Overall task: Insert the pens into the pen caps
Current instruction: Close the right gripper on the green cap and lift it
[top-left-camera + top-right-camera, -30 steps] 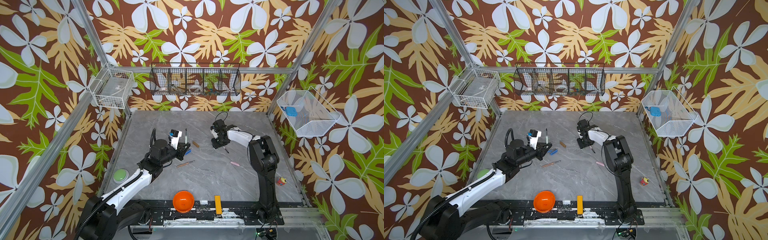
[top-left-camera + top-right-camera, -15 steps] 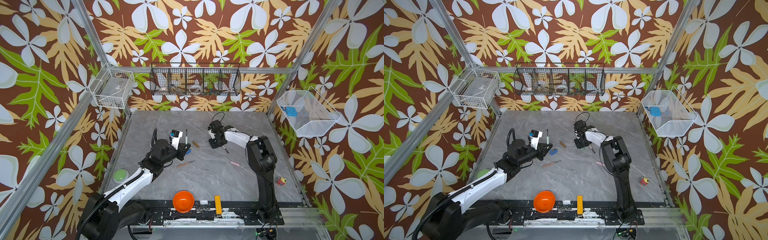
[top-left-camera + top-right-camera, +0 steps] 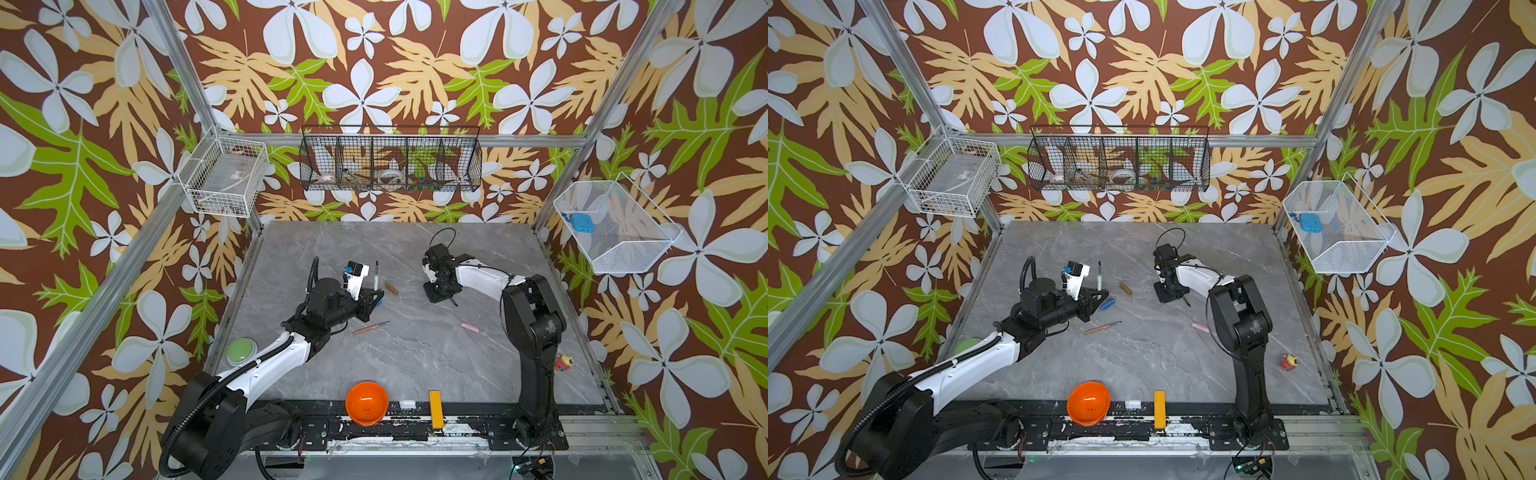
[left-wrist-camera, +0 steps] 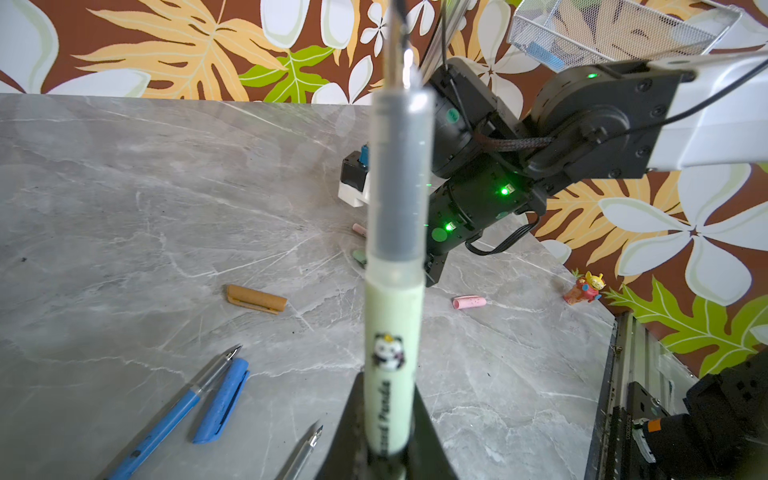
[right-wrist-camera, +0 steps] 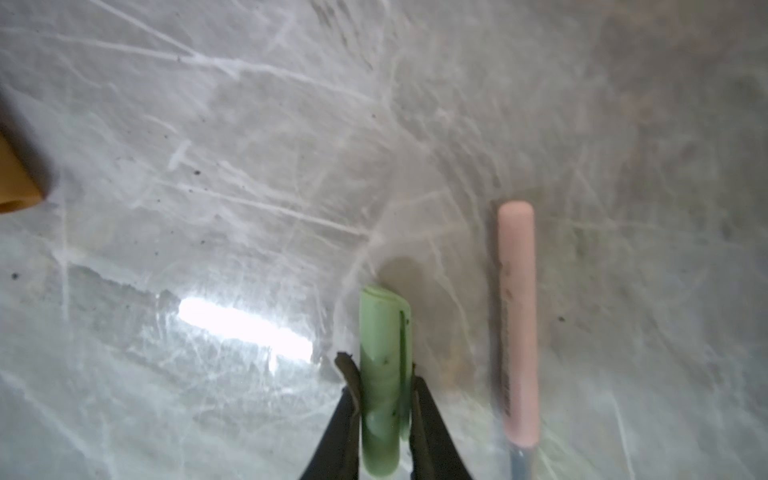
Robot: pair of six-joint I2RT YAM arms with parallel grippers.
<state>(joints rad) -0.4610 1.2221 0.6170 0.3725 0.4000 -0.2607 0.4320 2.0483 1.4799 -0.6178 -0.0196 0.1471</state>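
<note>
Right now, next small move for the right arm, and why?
Probably lift the green cap straight up off the table. The fingers of the right gripper press both its sides, and the left gripper holds the green pen upright, tip bare. The pink pen lies close beside the cap, so I'd avoid sideways motion.

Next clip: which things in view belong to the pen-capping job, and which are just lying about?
Job: pale green pen, pale green cap, pink pen, pink cap, brown pen, brown cap, blue pen, blue cap.
Lying about: orange bowl, yellow bar, red toy figure, green button.
</note>
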